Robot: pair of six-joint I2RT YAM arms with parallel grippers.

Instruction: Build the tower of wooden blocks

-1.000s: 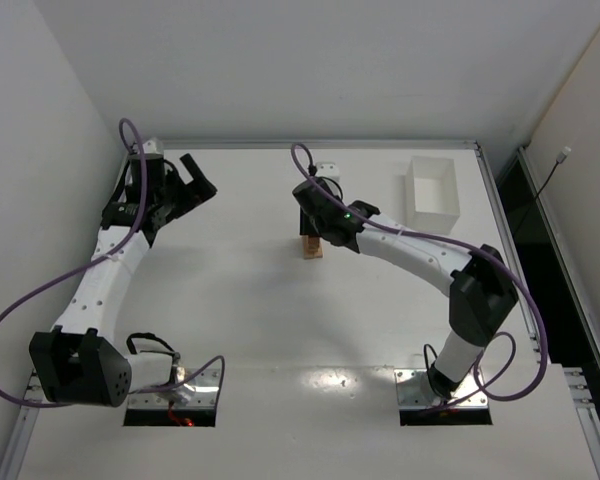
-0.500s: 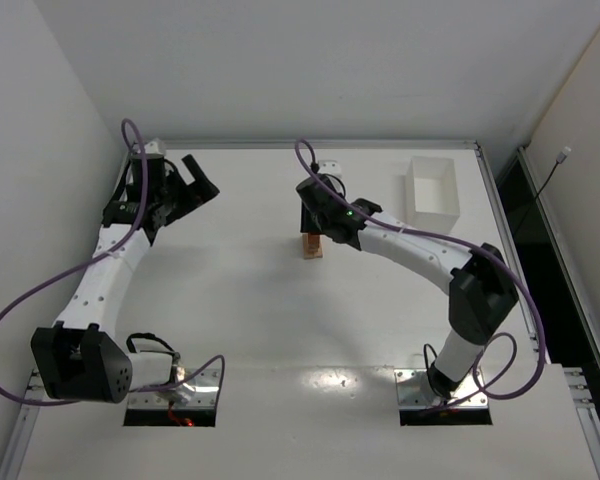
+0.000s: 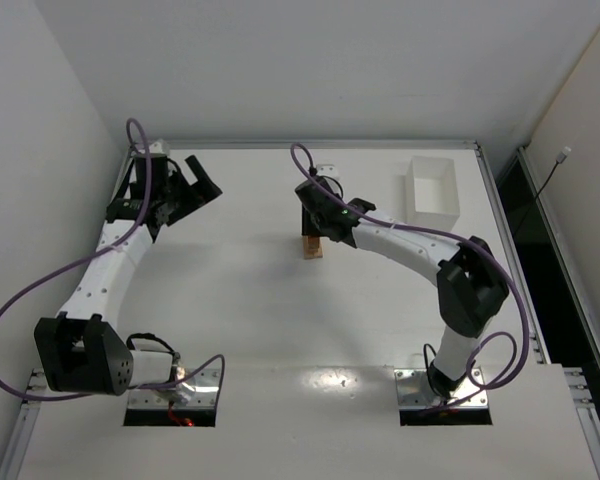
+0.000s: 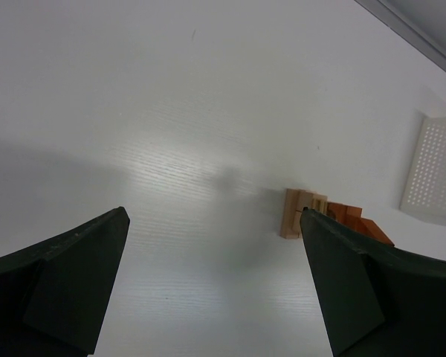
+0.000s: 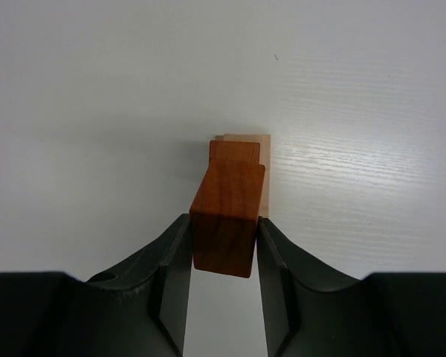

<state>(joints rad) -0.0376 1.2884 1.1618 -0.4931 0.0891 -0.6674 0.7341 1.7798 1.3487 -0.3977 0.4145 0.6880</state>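
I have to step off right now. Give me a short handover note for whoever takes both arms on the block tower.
Left gripper: open, empty, off to the far left.
Right gripper: shut on a reddish-brown wooden block, directly over the partial tower of pale tan and reddish-brown wooden blocks.
That tower stands centre; white rectangular plastic tray apart, to its right.
Done: lower pieces stacked. Left: seat the held block and release; whether it touches yet is unclear.

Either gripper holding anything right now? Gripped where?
Right gripper holds a reddish-brown block, pinched by its two opposite side faces, over the block stack. Left gripper is open and empty.
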